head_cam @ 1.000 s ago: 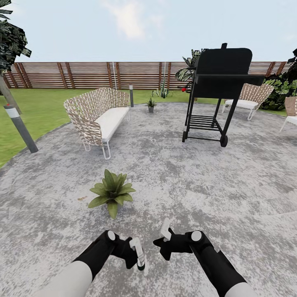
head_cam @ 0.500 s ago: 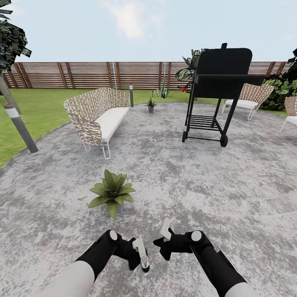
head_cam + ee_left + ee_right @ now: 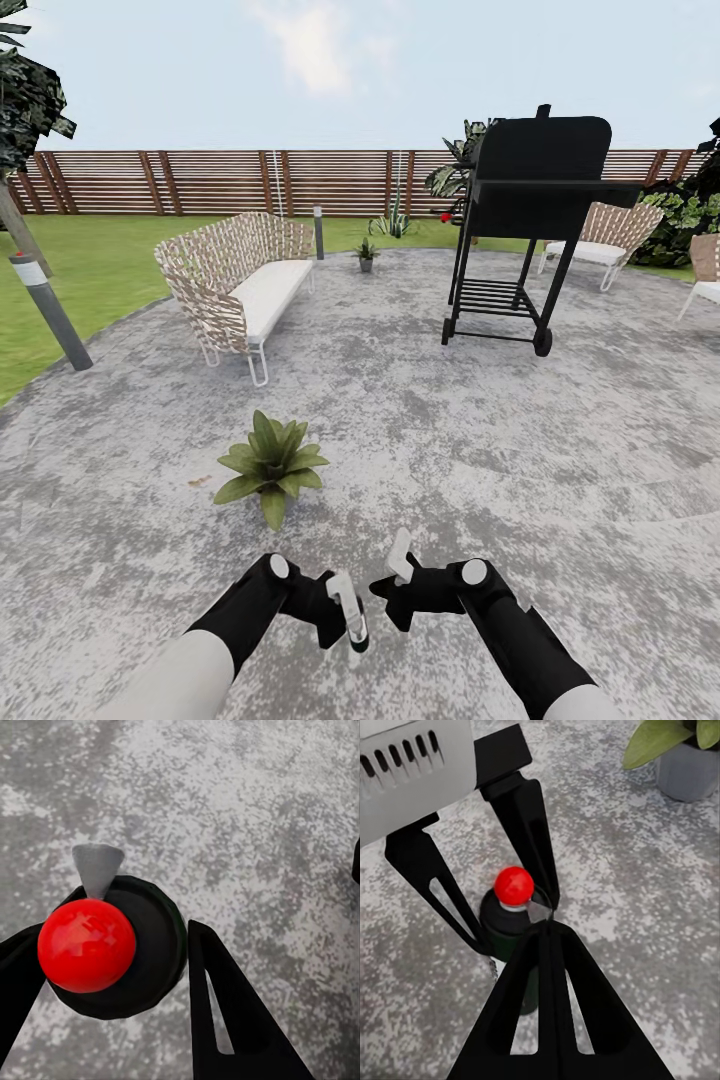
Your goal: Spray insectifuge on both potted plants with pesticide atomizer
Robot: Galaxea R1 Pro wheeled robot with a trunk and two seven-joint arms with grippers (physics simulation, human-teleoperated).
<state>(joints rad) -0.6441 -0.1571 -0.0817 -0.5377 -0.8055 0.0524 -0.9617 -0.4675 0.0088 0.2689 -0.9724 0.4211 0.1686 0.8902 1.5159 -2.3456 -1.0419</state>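
In the head view my left gripper point(image 3: 345, 610) is low in front of me, shut on the pesticide atomizer point(image 3: 357, 642), a slim dark bottle. The left wrist view looks down on the atomizer point(image 3: 86, 945), with its red cap and pale nozzle between the black fingers point(image 3: 217, 1012). My right gripper point(image 3: 400, 560) is shut and holds nothing; its closed fingers point(image 3: 547, 967) point at the bottle point(image 3: 510, 937). One potted plant point(image 3: 270, 465) stands on the paving just ahead to the left, and its grey pot point(image 3: 690, 769) appears in the right wrist view. The other potted plant point(image 3: 366, 252) is far back.
A wicker bench point(image 3: 240, 285) stands ahead on the left, and a black grill on wheels point(image 3: 530, 200) ahead on the right. Grey bollards point(image 3: 45, 310) edge the lawn point(image 3: 90, 270). Wicker chairs point(image 3: 610, 235) and the slatted fence point(image 3: 200, 180) lie beyond.
My left gripper has carried the atomizer slightly to the right, closer to the right gripper. The right gripper has barely moved.
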